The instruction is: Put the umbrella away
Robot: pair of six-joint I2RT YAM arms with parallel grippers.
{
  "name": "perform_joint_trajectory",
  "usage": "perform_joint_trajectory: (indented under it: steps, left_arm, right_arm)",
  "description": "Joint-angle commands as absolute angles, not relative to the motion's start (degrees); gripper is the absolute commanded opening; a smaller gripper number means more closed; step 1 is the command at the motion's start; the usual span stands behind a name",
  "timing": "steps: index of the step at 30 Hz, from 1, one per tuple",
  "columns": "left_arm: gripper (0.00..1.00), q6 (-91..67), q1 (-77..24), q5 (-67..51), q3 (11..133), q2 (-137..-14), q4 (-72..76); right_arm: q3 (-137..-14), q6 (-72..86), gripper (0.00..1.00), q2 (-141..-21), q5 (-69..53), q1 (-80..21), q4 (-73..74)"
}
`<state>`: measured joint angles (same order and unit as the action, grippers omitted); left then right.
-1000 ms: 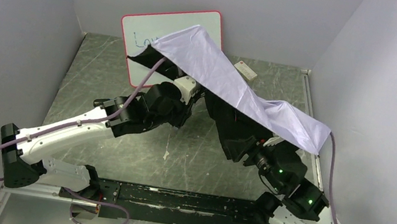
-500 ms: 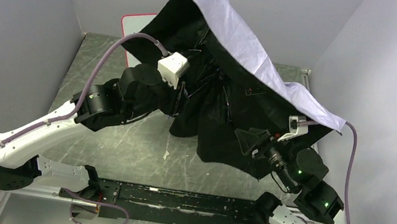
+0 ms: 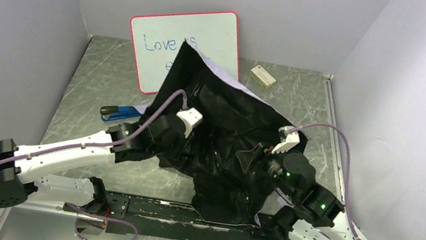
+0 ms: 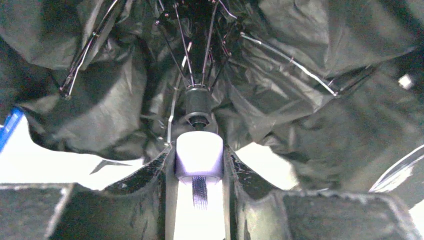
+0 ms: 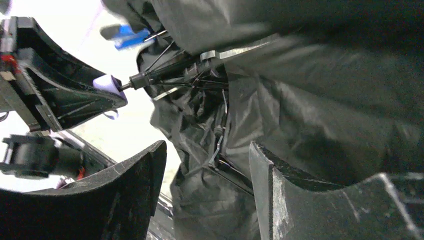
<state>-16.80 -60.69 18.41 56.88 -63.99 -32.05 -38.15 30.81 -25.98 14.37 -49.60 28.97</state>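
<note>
The umbrella (image 3: 230,113) is half collapsed and slumps on the table with its black lining and ribs up; only a thin lavender edge shows. My left gripper (image 3: 194,132) is at its left side, shut on the small lavender handle (image 4: 199,162), with the shaft and ribs (image 4: 197,65) running away from it. The handle also shows in the right wrist view (image 5: 107,83). My right gripper (image 3: 254,158) is at the canopy's right side. Its jaws stand open (image 5: 206,150), with black fabric (image 5: 300,80) bunched just beyond them and nothing held.
A red-framed whiteboard (image 3: 172,37) leans on the back wall, its lower right part hidden by the canopy. A blue stapler (image 3: 117,113) lies left of the umbrella. A small white box (image 3: 263,75) lies at the back right. Walls close in on both sides.
The canopy, raised high half a second ago, has come down onto the table toward the near edge. My left arm has lowered and drawn back with it. The whiteboard shows again.
</note>
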Motion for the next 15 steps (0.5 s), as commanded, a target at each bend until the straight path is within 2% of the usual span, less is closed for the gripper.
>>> perform_joint_trajectory:
  steps: [1,9,15]
  left_arm:
    - [0.05,-18.88,-61.26,17.52,49.07,-64.06,-23.3]
    - [0.05,-22.97,-61.26,16.18,42.01,-69.58,-18.82]
    - [0.06,-27.81,-61.26,16.19,36.88,-67.37,-19.79]
  right_arm:
    - [-35.12,32.62,0.65,-25.75,10.28,-49.83,26.14]
    - [-40.58,30.32,0.66,-27.32,6.2,-49.81,26.65]
    - [-50.59,29.51,0.66,-30.28,3.51,-49.8,25.74]
